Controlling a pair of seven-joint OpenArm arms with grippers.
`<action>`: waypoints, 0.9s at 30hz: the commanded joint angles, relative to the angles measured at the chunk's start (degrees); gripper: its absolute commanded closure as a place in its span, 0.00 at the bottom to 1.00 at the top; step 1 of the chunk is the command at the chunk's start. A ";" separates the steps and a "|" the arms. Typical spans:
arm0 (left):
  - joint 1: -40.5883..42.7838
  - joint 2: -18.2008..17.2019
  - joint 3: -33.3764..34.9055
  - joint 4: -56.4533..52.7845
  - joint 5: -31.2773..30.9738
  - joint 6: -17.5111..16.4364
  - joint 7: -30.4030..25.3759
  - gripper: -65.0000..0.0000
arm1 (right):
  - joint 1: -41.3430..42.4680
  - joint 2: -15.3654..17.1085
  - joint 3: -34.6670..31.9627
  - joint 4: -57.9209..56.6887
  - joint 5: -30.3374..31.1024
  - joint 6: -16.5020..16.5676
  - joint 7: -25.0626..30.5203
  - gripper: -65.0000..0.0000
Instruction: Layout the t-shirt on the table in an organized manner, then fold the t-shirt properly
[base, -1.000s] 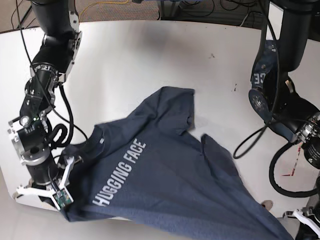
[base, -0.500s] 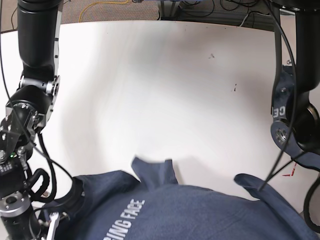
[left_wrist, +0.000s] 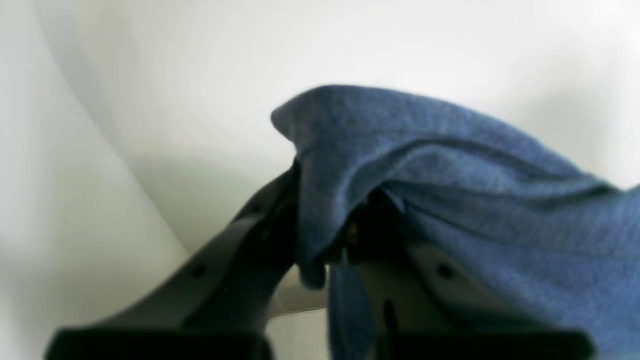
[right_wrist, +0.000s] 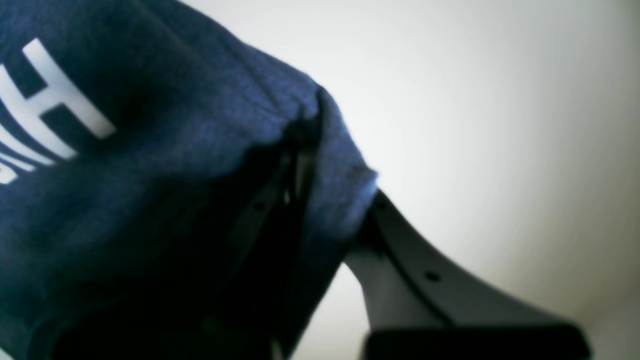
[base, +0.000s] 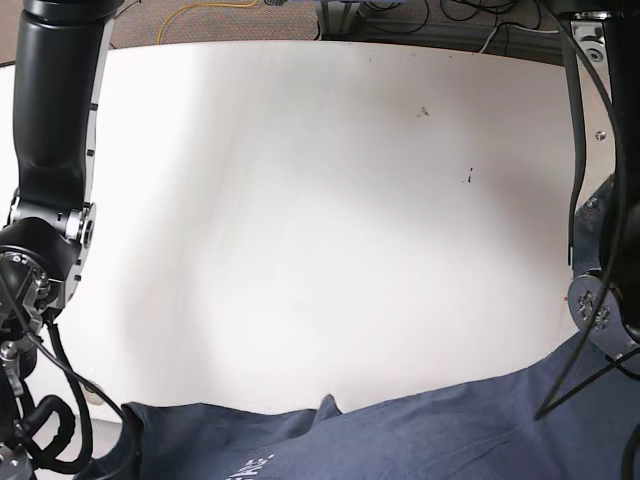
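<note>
The dark blue t-shirt (base: 430, 430) stretches across the bottom of the base view, over the near part of the white table (base: 300, 200). Only its upper edge and a bit of white lettering show there, and both grippers are out of that frame. In the left wrist view my left gripper (left_wrist: 330, 205) is shut on a bunched edge of the t-shirt (left_wrist: 450, 175), held above the table (left_wrist: 400, 45). In the right wrist view my right gripper (right_wrist: 330, 175) is shut on the t-shirt (right_wrist: 150, 150), which drapes over one finger and shows white letters.
The arm with the right wrist camera (base: 50, 200) stands along the left edge, the other arm (base: 605, 300) along the right edge with a black cable (base: 572, 150). Two dark specks (base: 422, 111) (base: 467, 177) mark the tabletop. Cables (base: 200, 15) lie beyond the far edge.
The t-shirt has been drawn steadily toward the near edge; it lay spread mid-table, now only its top edge shows. Both arms pulled back with it, grippers staying shut.
</note>
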 joint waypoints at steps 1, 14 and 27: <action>-2.26 0.17 0.55 0.36 -0.87 0.22 -2.45 0.97 | 2.59 0.42 0.31 0.22 -0.34 -0.56 0.86 1.00; -4.37 0.08 0.64 0.10 -0.87 0.22 -2.45 0.97 | 4.44 0.42 0.39 0.48 -0.52 -0.56 0.94 1.00; -5.07 -0.36 3.19 -0.17 -0.87 0.22 -3.24 0.97 | 4.88 0.42 0.22 0.13 -0.43 -0.56 1.03 1.00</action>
